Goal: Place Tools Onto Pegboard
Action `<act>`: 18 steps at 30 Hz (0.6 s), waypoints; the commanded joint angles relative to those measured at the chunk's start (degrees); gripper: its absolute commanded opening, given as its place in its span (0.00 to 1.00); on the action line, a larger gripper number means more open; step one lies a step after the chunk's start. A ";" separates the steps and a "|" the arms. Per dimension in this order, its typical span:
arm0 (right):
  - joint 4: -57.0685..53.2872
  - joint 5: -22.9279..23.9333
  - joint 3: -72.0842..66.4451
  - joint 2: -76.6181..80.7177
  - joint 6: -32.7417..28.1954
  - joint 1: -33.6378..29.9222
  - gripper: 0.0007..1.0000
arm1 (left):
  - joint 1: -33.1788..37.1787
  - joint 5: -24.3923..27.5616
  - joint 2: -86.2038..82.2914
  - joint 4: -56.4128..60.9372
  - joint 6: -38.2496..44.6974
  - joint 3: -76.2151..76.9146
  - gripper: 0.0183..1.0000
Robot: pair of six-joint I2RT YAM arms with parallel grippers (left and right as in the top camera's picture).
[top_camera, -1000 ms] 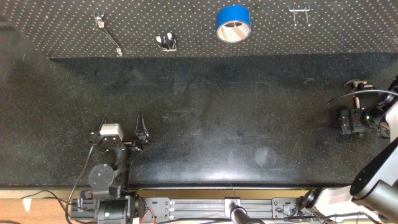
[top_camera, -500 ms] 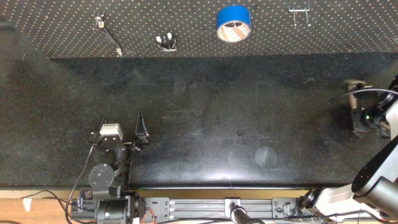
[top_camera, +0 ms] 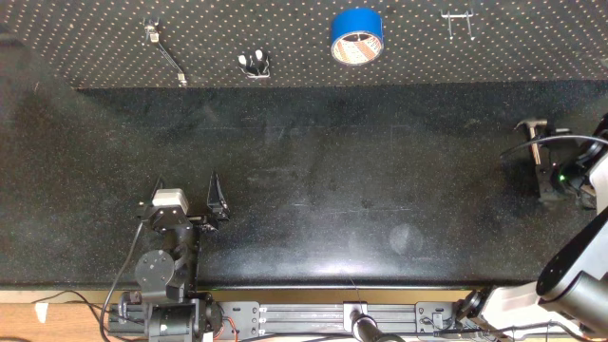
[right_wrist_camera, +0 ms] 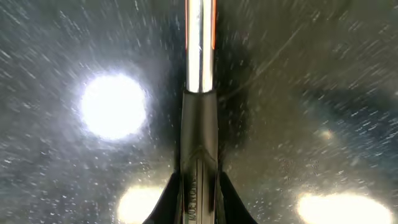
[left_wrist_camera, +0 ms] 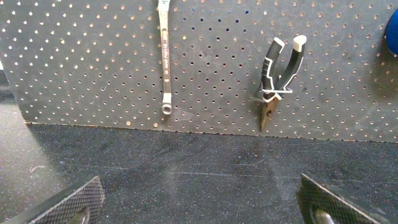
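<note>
1. Pegboard [top_camera: 76,38]: dark, perforated, standing along the far edge of the black tabletop [top_camera: 332,171].
2. Wrench [top_camera: 166,55]: hangs on the pegboard at its left part, ring end down.
3. Pliers [top_camera: 254,64]: hang just right of the wrench, black and white handles up, nose down.
4. Roll of blue tape [top_camera: 356,36]: on the pegboard, right of the pliers.
5. Hook [top_camera: 458,24]: bare metal, on the pegboard's right part.
6. Hammer [top_camera: 532,133]: at the tabletop's right end, not on the pegboard. Head towards the board, chrome shaft running into a black grip.
7. Right end effector [top_camera: 545,171]: pinching the hammer by its black grip.
8. Left end effector [top_camera: 187,188]: fingers spread wide with nothing between them, low over the tabletop's left part, facing the wrench and pliers.
</note>
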 commanded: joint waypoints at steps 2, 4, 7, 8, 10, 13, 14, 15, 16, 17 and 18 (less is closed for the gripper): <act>5.18 -11.56 -2.19 -10.58 3.39 -0.09 0.07 | 0.24 0.63 -0.59 -0.44 0.52 -0.07 1.00; 6.73 -14.12 -3.89 -14.58 5.51 -0.09 0.07 | 0.24 0.63 -0.59 -0.44 0.52 -0.07 1.00; 8.90 -20.15 -7.26 -22.64 8.98 0.22 0.07 | 0.24 0.63 -0.59 -0.44 0.52 -0.07 1.00; 9.31 -21.79 -8.04 -25.18 10.10 0.76 0.07 | 0.24 0.63 -0.59 -0.46 0.52 -0.07 1.00; 10.93 -23.15 -9.42 -30.01 13.38 2.97 0.07 | 0.24 0.63 -0.59 -0.44 0.52 -0.07 1.00; 13.60 -23.12 -10.45 -35.10 15.56 6.60 0.08 | 0.24 0.63 -0.59 -0.46 0.52 -0.07 1.00; 14.01 -23.12 -10.45 -35.98 15.54 7.72 0.07 | 0.24 0.63 -0.59 -0.46 0.52 -0.07 1.00; 14.69 -23.12 -10.45 -36.98 15.85 9.40 0.07 | 0.24 0.63 -0.59 -0.44 0.52 -0.07 1.00; 15.52 -23.12 -10.45 -37.86 16.70 11.21 0.07 | 0.24 0.63 -0.59 -0.44 0.52 -0.07 1.00; 16.24 -23.12 -10.45 -38.45 17.66 13.03 0.07 | 0.24 0.63 -0.59 -0.44 0.52 -0.07 1.00; 16.72 -23.12 -10.45 -38.73 18.12 14.38 0.07 | 0.24 0.63 -0.59 -0.46 0.52 -0.07 1.00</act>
